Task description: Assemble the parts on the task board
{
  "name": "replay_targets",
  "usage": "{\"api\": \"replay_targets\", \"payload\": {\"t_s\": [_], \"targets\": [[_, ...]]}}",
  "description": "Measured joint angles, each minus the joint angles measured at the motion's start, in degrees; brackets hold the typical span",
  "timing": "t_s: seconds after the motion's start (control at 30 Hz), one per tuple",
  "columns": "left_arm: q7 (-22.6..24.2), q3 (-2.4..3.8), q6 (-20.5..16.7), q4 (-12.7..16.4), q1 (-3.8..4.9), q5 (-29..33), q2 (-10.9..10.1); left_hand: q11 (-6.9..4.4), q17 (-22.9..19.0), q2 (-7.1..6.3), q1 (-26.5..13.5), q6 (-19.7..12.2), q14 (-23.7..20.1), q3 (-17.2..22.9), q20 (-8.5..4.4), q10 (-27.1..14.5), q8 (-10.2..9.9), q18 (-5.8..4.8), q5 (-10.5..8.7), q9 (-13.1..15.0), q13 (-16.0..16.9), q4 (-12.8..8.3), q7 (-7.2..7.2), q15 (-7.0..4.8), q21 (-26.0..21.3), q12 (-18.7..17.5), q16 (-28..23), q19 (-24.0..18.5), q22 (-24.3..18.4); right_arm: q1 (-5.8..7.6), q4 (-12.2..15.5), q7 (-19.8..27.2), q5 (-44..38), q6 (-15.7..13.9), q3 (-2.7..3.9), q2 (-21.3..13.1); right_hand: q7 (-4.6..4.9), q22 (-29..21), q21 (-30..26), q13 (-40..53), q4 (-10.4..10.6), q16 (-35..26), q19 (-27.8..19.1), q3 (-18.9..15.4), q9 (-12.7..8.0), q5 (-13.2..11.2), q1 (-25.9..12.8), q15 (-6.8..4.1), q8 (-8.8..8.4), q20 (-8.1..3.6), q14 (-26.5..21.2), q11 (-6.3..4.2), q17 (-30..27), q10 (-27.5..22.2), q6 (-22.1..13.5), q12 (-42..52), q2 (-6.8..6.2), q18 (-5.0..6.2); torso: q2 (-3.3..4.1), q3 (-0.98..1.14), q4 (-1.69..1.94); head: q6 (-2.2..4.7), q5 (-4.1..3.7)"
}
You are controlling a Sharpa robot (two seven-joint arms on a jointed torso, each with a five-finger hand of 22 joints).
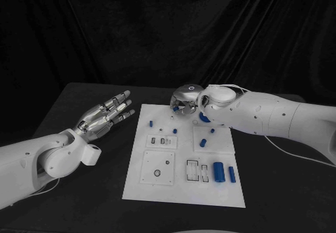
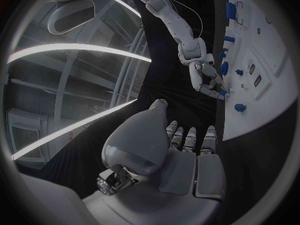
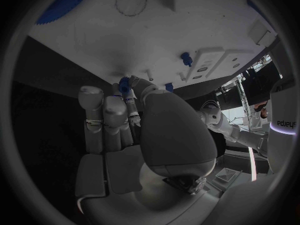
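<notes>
At the far edge of the white rectangular task board (image 1: 183, 194), the right hand (image 1: 185, 101) hangs fingers-down over the plate, and its fingertips (image 3: 128, 87) pinch a small blue plastic gear (image 3: 125, 83) just above the white surface. That gear looks light, rigid and toothed; being so small, it would likely slip or tilt if squeezed off-centre, so a hold across its middle seems safest. Other small blue parts lie on the board: a blue cylinder (image 1: 218, 171) and a slimmer blue bar (image 1: 231, 174) side by side toward the near right corner, a short blue piece (image 1: 204, 142) near the middle, and a blue stud (image 1: 150, 124) by the left edge. Rectangular recessed sockets (image 1: 161, 141) sit between them. The left hand (image 1: 106, 115) hovers over the black tabletop (image 1: 91, 204) beside the board's left edge, fingers spread and holding nothing, well clear of the work. The upright studs close to the pinched gear could be knocked by the right hand's other fingers.
</notes>
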Motion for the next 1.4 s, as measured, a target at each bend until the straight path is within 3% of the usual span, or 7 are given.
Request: {"api": "replay_targets", "payload": {"t_s": [0.4, 0.47, 0.53, 0.73, 0.93, 1.13, 1.4], "targets": [[-0.4, -0.01, 0.3, -0.4, 0.0, 0.0, 0.2, 0.2, 0.0, 0.0, 0.0, 0.2, 0.0, 0.2, 0.0, -0.2, 0.0, 0.0, 0.0, 0.0, 0.0, 0.2, 0.21, 0.0, 0.0, 0.0, 0.0, 0.0, 0.0, -0.03, -0.2, -0.1, 0.0, 0.2, -0.02, 0.2, -0.29, 0.0, -0.2, 0.1, -0.1, -0.7, -0.7, 1.0, -0.6, 0.3, 0.0, -0.41, -1.61, -0.31, -0.8, -0.24, -1.3, -1.7, -2.1, 0.0, 0.0, 0.0, -0.02, -0.02, 0.07, 0.09, -0.14], [-0.5, -0.01, 0.4, -0.5, 0.0, 0.0, 0.2, 0.2, 0.0, 0.0, 0.0, 0.4, 0.0, 0.3, 0.0, -0.2, 0.0, 0.0, 0.0, 0.1, 0.0, 0.0, 0.41, 0.0, 0.0, 0.0, 0.0, 0.0, 0.0, -0.12, -0.2, -0.2, 0.0, 0.5, -0.07, 0.3, -0.93, 0.0, -0.5, 0.1, -0.1, -1.2, -1.3, 1.2, -1.0, 0.3, -0.5, -0.45, -2.23, -0.21, -1.3, -0.41, -1.5, -3.6, -3.7, 0.0, -0.53, 0.0, -0.03, -0.02, 0.07, 0.09, -0.1], [-0.6, -0.01, 0.4, -0.5, 0.0, 0.0, 0.2, 0.2, 0.0, 0.0, 0.0, 0.4, 0.0, 0.3, 0.0, -0.2, 0.0, 0.0, 0.0, 0.1, 0.0, 0.0, 0.41, 0.0, 0.0, 0.0, 0.0, 0.0, 0.0, -0.23, -0.2, -0.4, 0.0, 1.0, -0.1, 0.3, -2.52, -0.7, -1.7, 0.0, 0.1, -2.1, -2.5, 1.1, -2.0, -0.4, -1.3, -0.14, -2.43, 0.0, -2.4, 0.0, -2.6, -8.4, -7.8, 0.2, -1.29, 0.0, -0.04, -0.02, 0.07, 0.09, -0.08], [-0.8, -0.01, 0.6, -0.6, 0.0, 0.0, 0.3, 0.2, 0.0, 0.0, 0.0, 0.4, 0.0, 0.3, 0.0, -0.2, 0.2, 0.0, 0.0, 0.1, 0.0, 0.0, 0.41, 0.0, 0.0, 0.0, 0.0, 0.0, 0.0, -0.25, -0.2, -0.9, 0.0, 2.2, -0.11, 0.1, -5.38, -2.6, -5.1, 0.0, -0.9, -3.8, -5.3, -3.8, -4.9, -3.1, -2.2, 0.23, -2.43, 0.6, -5.3, 0.08, -5.6, -20.3, -18.0, 0.2, -0.78, 0.0, -0.06, -0.01, 0.07, 0.03, -0.05], [-0.9, -0.01, 0.7, -0.7, 0.0, 0.0, 0.3, 0.33, 0.0, 0.0, 0.0, 0.5, 0.0, 0.4, 0.0, -0.1, 0.2, 0.0, 0.0, 0.1, 0.0, 0.1, 0.54, 0.0, 0.0, 0.0, 0.0, 0.0, 0.0, -0.25, 0.0, -0.9, 0.4, 2.0, -0.11, -0.6, -6.23, -2.6, -5.6, 0.0, -0.7, -3.8, -5.5, -6.0, -5.9, -4.7, -2.8, 0.24, -2.43, 0.41, -5.7, -0.12, -6.0, -23.0, -21.4, 0.2, -0.2, 0.0, -0.07, 0.03, 0.06, -0.02, -0.03], [-1.0, -0.01, 0.8, -0.7, 0.0, 0.0, 0.1, 0.39, 0.0, 0.0, 0.0, 0.6, 0.0, 0.5, 0.0, 0.0, 0.2, 0.0, 0.0, 0.1, 0.0, 0.2, 0.61, 0.0, 0.0, 0.0, 0.0, 0.0, 0.0, -0.17, 2.1, -0.2, 1.8, -0.7, -0.11, -3.1, -5.3, -2.2, -5.8, 0.4, 0.1, -3.8, -5.7, -7.7, -5.9, -5.3, -3.3, 0.09, -2.43, 0.62, -5.8, -0.26, -6.0, -22.9, -20.0, 1.8, 0.33, 0.0, -0.08, 0.04, 0.01, 0.14, 0.07], [-1.1, -0.01, 0.8, -0.6, 0.0, 0.0, -0.2, 0.4, 0.0, 0.0, 0.0, 0.6, 0.0, 0.5, 0.0, 0.0, 0.2, 0.0, 0.0, 0.1, 0.0, 0.2, 0.61, 0.0, 0.0, 0.0, 0.0, 0.0, 0.0, 2.38, 8.9, 0.2, 6.0, -4.2, -0.12, -10.0, -0.63, -1.7, -7.1, 2.5, 1.0, -3.8, -5.8, -9.4, -5.7, -5.3, -3.2, 0.38, -0.97, 0.62, -6.2, 0.17, -6.7, -12.1, -13.7, 10.9, 1.04, 0.01, -0.11, 0.06, -0.04, 0.41, 0.21]]}}
